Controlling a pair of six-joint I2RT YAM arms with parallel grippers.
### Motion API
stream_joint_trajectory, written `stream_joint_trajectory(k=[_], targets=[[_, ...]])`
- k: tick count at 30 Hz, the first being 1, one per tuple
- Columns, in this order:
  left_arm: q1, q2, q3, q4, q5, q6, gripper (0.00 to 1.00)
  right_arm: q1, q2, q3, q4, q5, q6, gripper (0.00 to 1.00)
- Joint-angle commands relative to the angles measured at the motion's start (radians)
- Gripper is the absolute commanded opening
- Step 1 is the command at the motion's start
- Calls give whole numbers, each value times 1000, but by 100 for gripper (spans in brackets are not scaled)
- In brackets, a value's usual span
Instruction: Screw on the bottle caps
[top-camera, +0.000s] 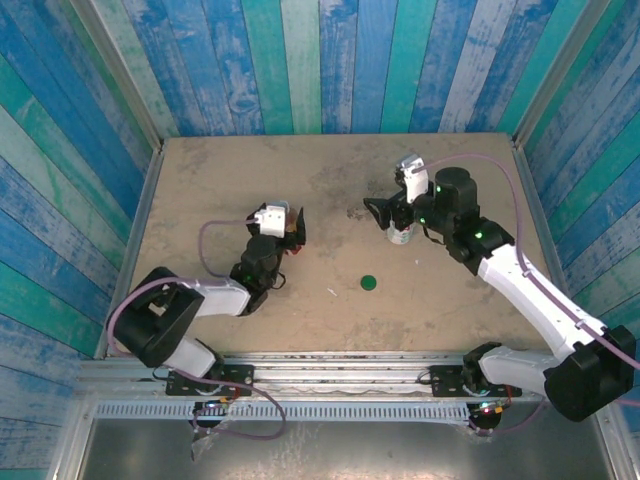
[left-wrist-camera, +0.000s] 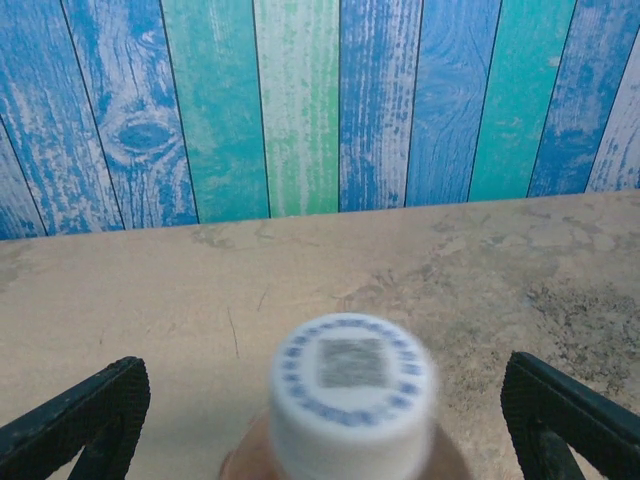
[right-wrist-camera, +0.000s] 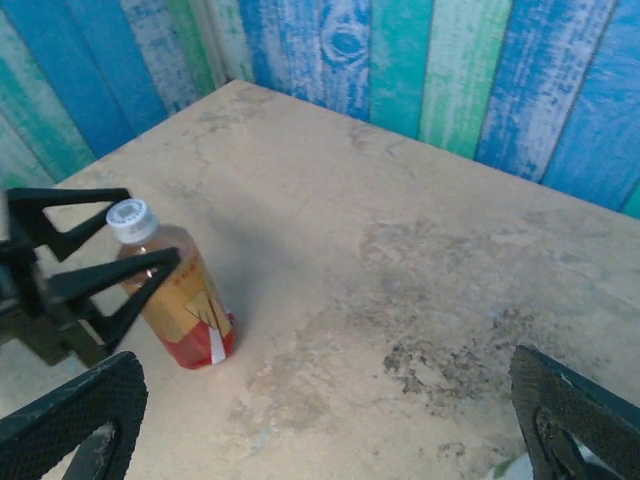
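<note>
Painted plank walls (top-camera: 330, 60) in blue and green close in the tan desk (top-camera: 240, 180) on three sides. Both white arms reach out over it from the near edge.

The left hand (top-camera: 285, 228) is spread wide, its black fingers (left-wrist-camera: 80, 420) standing either side of the clear bottle (right-wrist-camera: 185, 305) without touching it. This bottle stands upright left of the desk's middle, with amber liquid, a red label, and the white cap (right-wrist-camera: 132, 220) sitting on its neck.

The right hand (top-camera: 395, 218) is also spread. It hangs over the white bottle (top-camera: 400, 236), which stands upright right of centre, well apart from the clear one.

The dark green cap (top-camera: 368, 283) lies flat on the bare desk nearer the arms' bases, between the two bottles and closer to the white one.
</note>
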Motion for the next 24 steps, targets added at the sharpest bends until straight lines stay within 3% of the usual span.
stream_joint_trajectory(k=[1, 6, 10, 16, 24], targets=[[1, -139, -6, -27, 24, 5, 94, -25, -10, -21, 24, 13, 32, 100], [-25, -247, 59, -134, 99, 47, 94, -58, -66, -89, 23, 21, 41, 100], [-73, -243, 150, -221, 172, 98, 94, -66, -147, -156, -5, 78, 18, 100], [-149, -99, 274, -221, 259, 91, 94, -90, -317, -253, -31, 131, 48, 100], [-239, 191, 450, -110, 279, 27, 94, -133, -512, -316, -49, 237, 49, 100]])
